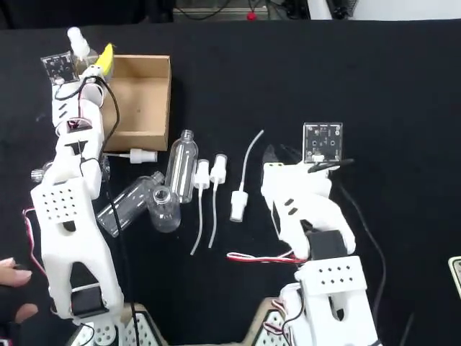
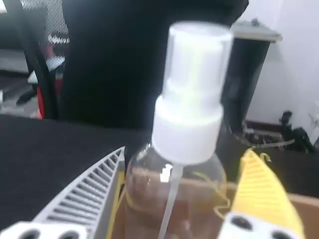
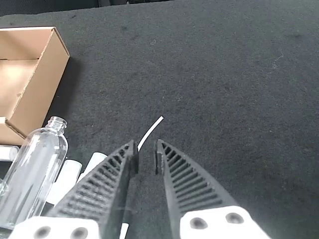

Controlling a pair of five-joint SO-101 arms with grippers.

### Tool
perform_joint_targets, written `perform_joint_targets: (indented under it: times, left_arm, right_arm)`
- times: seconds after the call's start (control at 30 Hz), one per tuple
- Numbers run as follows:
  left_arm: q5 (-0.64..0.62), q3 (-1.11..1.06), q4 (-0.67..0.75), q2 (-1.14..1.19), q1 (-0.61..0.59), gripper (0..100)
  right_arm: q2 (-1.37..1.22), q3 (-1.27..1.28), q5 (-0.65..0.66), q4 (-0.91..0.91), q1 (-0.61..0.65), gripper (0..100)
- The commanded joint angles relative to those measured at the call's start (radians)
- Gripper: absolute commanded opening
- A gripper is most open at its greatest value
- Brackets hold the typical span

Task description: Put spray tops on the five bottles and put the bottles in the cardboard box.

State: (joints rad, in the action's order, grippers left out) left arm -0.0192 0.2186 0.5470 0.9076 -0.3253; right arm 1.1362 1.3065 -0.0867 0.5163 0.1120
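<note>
One bottle (image 2: 185, 127), apparently upright, in left gripper (image 2: 185, 154)

Lab-like workroom: black-clothed table (image 1: 389, 86), floor cables (image 2: 294, 135).

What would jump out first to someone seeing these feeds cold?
First, the left gripper, shut on a capped bottle held up at the far left corner of the cardboard box. Next, the clutter in front of the box: uncapped bottles and loose spray tops lying on the black table. The right gripper sits low beside them, jaws narrowly apart near a white dip tube.
</note>
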Motion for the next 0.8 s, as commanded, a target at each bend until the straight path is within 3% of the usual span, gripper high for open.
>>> perform_joint_targets:
  times: [0.0, 0.1, 0.27, 0.7, 0.77]
  left_arm:
    - [-0.051, 0.044, -0.114, -0.087, 0.005, 38]
    - [-0.123, 0.044, -0.183, -0.150, -0.010, 38]
    - [-0.120, 0.044, -0.279, -0.207, -0.013, 38]
    - [-0.117, 0.022, -0.292, -0.218, -0.018, 38]
    - [-0.072, -0.007, -0.292, -0.242, -0.018, 38]
  right_arm:
    - [0.018, -0.018, 0.000, -0.028, -0.006, 5.7]
    - [0.018, -0.018, 0.000, -0.028, -0.006, 5.7]
    - [0.018, -0.018, 0.000, -0.028, -0.006, 5.7]
    - [0.018, -0.016, 0.000, -0.028, -0.006, 5.7]
    - [0.018, -0.016, 0.000, -0.028, -0.006, 5.7]
